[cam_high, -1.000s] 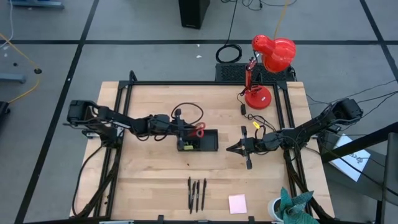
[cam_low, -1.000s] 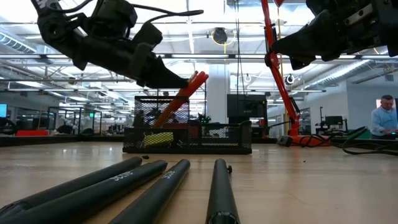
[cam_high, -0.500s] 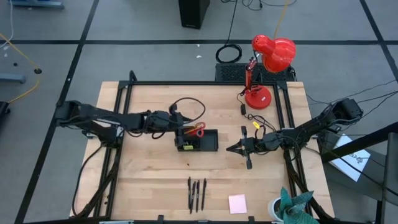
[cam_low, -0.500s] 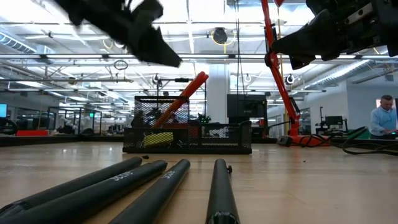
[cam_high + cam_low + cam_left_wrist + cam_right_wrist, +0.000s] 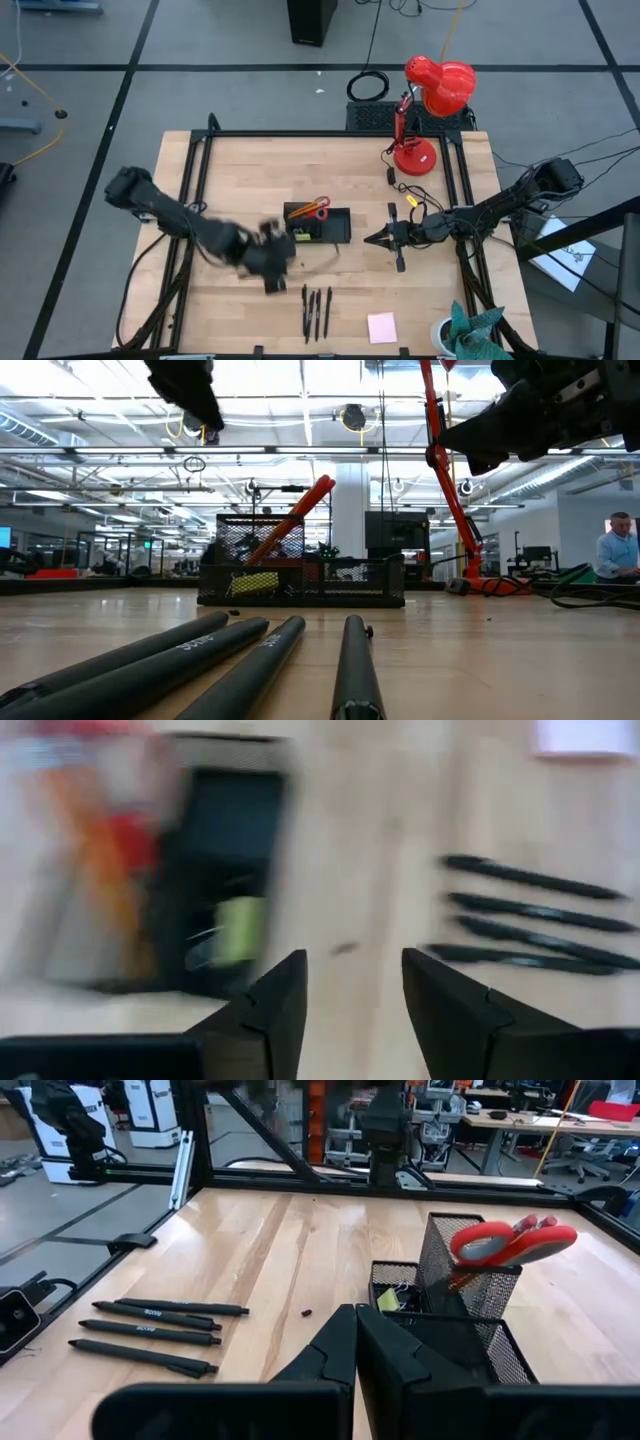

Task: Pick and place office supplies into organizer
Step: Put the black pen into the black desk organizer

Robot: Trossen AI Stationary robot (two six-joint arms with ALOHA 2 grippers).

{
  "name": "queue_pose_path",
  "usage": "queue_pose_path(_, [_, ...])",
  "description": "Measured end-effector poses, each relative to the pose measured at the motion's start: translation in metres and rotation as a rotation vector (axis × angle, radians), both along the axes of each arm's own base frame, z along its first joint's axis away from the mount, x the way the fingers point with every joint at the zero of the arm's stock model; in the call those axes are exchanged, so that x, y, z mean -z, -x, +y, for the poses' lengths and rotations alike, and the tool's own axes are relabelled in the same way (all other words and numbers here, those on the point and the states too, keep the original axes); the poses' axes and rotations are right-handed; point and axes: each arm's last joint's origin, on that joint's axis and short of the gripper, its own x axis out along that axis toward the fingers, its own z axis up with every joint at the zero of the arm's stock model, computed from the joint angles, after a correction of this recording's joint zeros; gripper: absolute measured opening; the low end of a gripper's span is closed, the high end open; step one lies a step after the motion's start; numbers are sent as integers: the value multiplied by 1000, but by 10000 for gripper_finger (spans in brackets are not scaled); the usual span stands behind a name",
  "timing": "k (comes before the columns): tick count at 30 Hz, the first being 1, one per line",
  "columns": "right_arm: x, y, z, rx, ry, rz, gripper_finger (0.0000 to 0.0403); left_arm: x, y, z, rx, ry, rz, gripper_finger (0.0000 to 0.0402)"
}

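Left gripper (image 5: 350, 1010) is hanging over the table with its two dark fingers (image 5: 275, 1010) spread apart and nothing between them, so it's empty. Just ahead of it in the wrist view sit the black pens (image 5: 535, 915), lying side by side on the wood; in the high view the gripper (image 5: 272, 262) is just beside them, on the side toward the organizer, with the pens (image 5: 316, 312) near the front edge of the table (image 5: 230, 170). Right by that hand is the black mesh organizer (image 5: 335, 228), with the red-handled scissors (image 5: 295, 515) poking up at a tilt out of one end and something yellow (image 5: 255, 582) low down inside it. Can't tell which compartment exactly.

Beyond the pens, further from the hand, there's the pink sticky-note pad (image 5: 381, 327) flat on the wood.

Right gripper (image 5: 383, 238) is on the other side of the organizer, fingers pressed together, holding nothing, pointed at the organizer (image 5: 470, 1305). Red desk lamp (image 5: 430, 100) stands at the far edge.
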Motion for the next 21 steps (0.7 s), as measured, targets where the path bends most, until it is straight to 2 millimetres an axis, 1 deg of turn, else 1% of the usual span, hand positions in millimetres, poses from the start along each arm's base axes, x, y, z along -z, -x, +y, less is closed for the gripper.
queue_pose_path(3, [0,0,0,0,0,-2,4,26,-6,-36,131,-36,9,168])
queue_pose_path(5, [0,0,0,0,-1,1,4,43,-14,-56,188,-41,-34,168])
queue_pose_path(7, [-1,0,0,1,-5,-9,4,59,-21,-69,219,-45,-43,168])
queue_pose_path(10, [-1,0,0,0,-6,-12,4,80,-32,-80,226,-33,-68,168])
queue_pose_path(12, [-2,0,0,0,-10,-22,4,92,-35,-82,217,-31,-52,168])
queue_pose_path(17, [-3,-1,0,1,-18,-31,4,112,-42,-85,216,-9,-31,168])
queue_pose_path(21, [-3,-1,0,2,-21,-30,4,120,-42,-85,214,-3,0,168])
